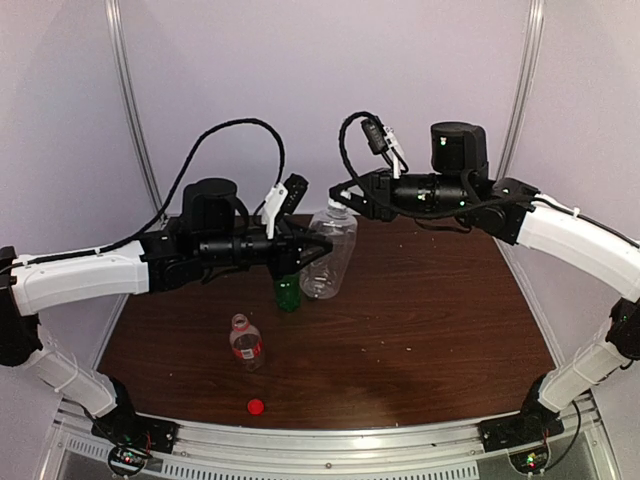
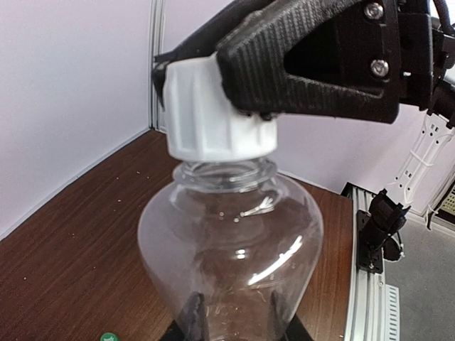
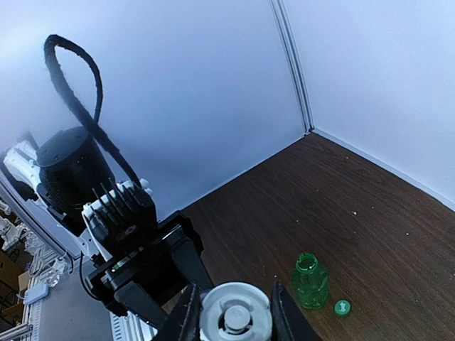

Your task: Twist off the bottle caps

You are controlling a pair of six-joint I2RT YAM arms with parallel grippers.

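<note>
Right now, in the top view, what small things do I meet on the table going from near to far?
Red cap, red-label bottle, green bottle. The big bottle is held up off the table, so omitted.

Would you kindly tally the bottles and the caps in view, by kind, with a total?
Bottles: 3 (clear bottle, green bottle, red-label bottle)
Caps: 3 (white cap, green cap, red cap)
Total: 6
</note>
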